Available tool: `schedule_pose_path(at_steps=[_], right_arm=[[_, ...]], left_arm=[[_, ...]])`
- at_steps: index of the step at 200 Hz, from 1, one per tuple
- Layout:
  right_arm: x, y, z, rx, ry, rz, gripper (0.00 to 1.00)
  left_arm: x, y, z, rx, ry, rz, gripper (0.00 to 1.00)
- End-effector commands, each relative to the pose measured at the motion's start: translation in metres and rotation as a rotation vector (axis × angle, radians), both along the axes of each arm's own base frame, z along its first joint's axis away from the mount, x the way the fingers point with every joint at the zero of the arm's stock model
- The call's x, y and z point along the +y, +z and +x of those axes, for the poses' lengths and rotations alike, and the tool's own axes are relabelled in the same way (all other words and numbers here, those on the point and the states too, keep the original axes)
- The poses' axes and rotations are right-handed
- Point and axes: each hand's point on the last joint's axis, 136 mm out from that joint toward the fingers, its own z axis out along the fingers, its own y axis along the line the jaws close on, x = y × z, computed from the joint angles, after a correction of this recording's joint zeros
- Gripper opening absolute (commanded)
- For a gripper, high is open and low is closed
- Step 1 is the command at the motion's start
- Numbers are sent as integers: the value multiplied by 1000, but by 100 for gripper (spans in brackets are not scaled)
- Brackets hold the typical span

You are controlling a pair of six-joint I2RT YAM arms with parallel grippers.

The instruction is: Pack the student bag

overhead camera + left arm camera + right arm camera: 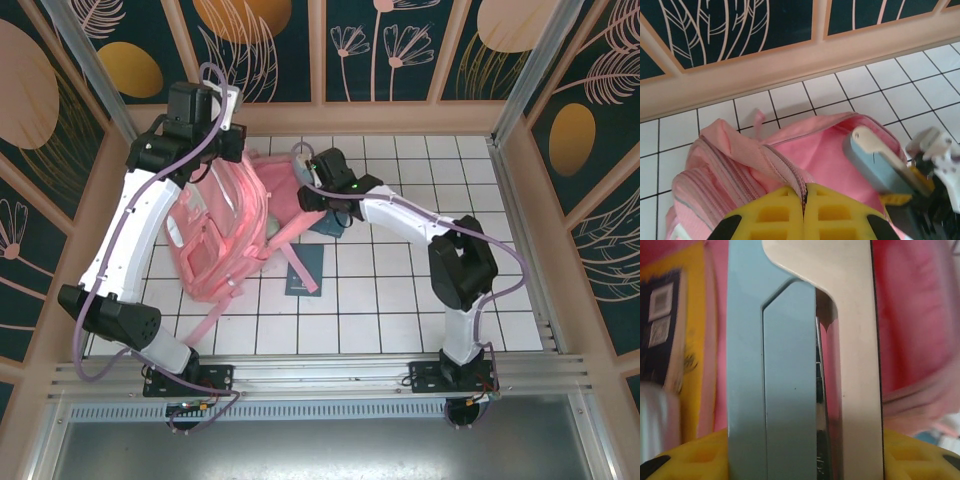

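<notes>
The student bag [215, 240] lies on the left half of the white tiled table [400, 300], near the back wall, mouth open and pink lining showing. One pink strap trails toward the near edge.

Left gripper [804, 212] is at the bag's rim. Its yellow fingers [770, 215] are pressed together, with the zippered edge of the opening running into the seam between them — pinched on the fabric.

Right gripper [805, 457] reaches in from the right, at the open mouth. Its jaws are clamped on a flat blue-grey and cream object [875, 160], held by one end. The left wrist view shows the free, cream-tipped end over the pink lining.

Seen from the right wrist, the object stands upright between the yellow fingers, with pink fabric on both sides. A dark-covered book with a yellow edge [670, 330] sits to its left — blurred, details unclear.

A dark blue notebook [305, 270] lies flat on the tiles just right of the bag. A teal item [325, 225] sits partly hidden under the right arm.
</notes>
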Motion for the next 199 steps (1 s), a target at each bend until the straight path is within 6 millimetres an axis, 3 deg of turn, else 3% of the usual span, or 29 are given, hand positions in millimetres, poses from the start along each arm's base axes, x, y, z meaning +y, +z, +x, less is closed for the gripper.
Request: schedule_pose_path(at_steps=[1, 21, 36, 67, 102, 128, 147, 174, 199], right_arm=[[36, -6, -60, 60, 180, 34, 26], [62, -22, -103, 108, 286, 30, 26], [85, -22, -130, 142, 355, 63, 26], [126, -7, -159, 164, 423, 149, 26], [162, 15, -159, 176, 435, 312, 25], [186, 17, -151, 193, 439, 375, 25], [212, 19, -149, 199, 456, 397, 25], [246, 29, -137, 180, 451, 427, 25], [243, 30, -117, 172, 374, 396, 24]], left_arm=[[1, 102, 10, -331, 12, -59, 0], [-7, 102, 16, -324, -10, -86, 0], [-15, 97, 19, -307, -39, -106, 0], [-22, 95, 20, -296, -66, -128, 0], [-36, 90, 9, -273, -141, -182, 0], [-49, 85, -7, -257, -207, -232, 0], [-51, 93, -20, -273, -231, -261, 0], [-37, 92, -31, -282, -172, -256, 0], [16, 67, -28, -295, 107, -143, 0]])
